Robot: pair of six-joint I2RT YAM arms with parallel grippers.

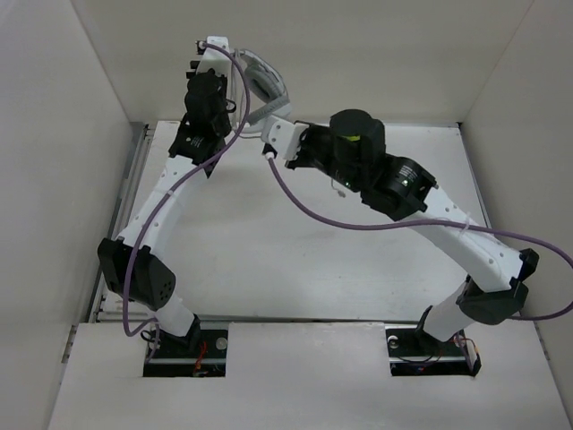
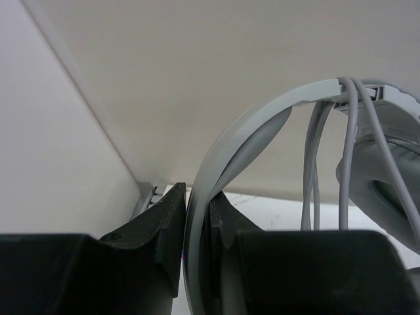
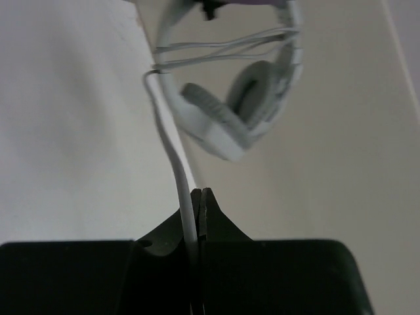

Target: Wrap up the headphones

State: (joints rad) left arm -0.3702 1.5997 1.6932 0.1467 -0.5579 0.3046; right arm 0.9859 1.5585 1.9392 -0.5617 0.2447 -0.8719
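The left gripper is clamping the white headband of the headphones, and the band is arching up and rightward out of its closed jaws. The right gripper is pinching the thin grey cord between shut jaws. Ahead of them the cord is climbing to the headphones, where several strands are crossing the band above the ear cups.

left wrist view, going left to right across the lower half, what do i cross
left tool's finger → headband → its other finger → cord → ear cup
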